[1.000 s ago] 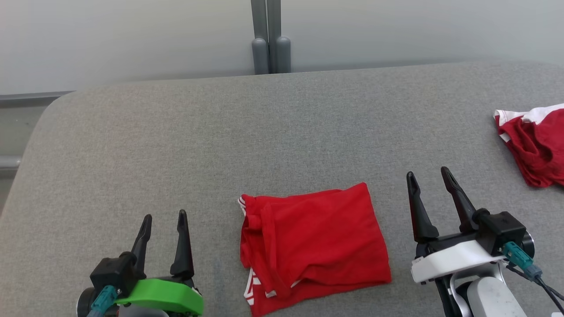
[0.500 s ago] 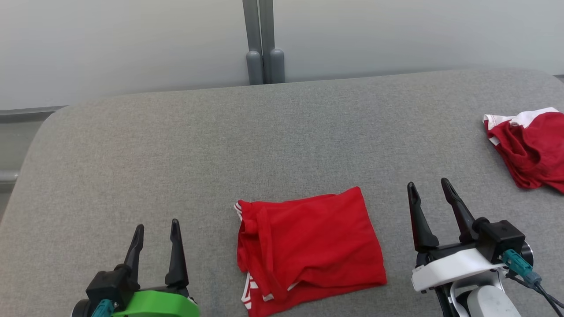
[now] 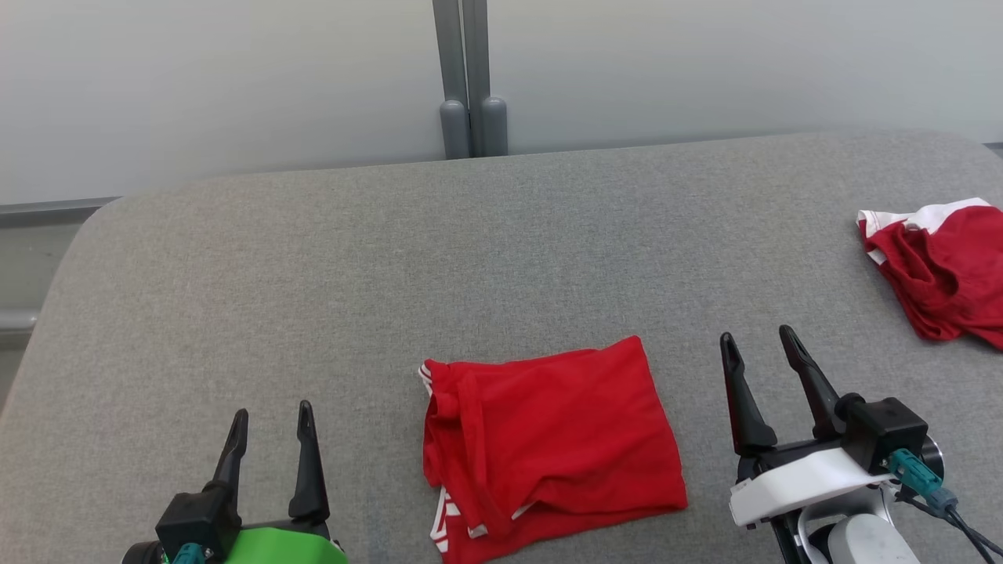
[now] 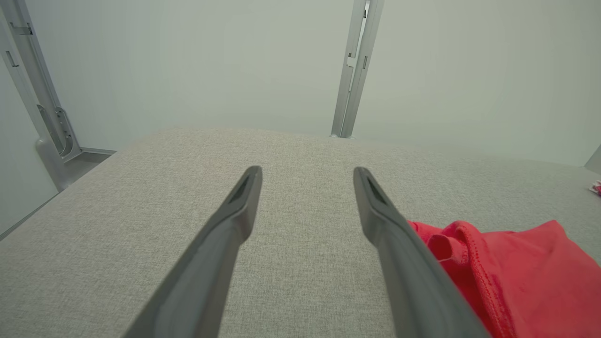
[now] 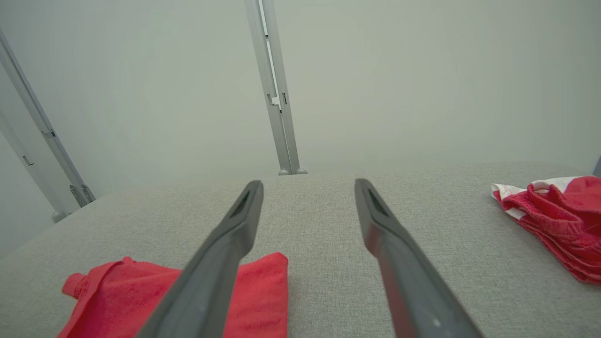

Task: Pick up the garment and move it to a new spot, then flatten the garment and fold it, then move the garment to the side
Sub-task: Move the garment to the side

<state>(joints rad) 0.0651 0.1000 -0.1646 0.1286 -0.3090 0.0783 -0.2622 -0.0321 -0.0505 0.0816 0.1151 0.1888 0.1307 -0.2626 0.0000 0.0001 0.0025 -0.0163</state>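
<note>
While the folded red garment (image 3: 548, 446) lies on the grey table (image 3: 313, 274) between our arms, both pincers stand spread and empty. It is rightward of the left gripper (image 3: 272, 411) and just beside the right gripper (image 3: 756, 337), which we judge nearer. Long axis roughly side to side. Another red cloth (image 3: 940, 266) lies well apart, far right.

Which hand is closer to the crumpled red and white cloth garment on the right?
Right. The right hand is left of the crumpled red and white garment, nearer the robot; the left hand is far left, past the folded red garment.
</note>
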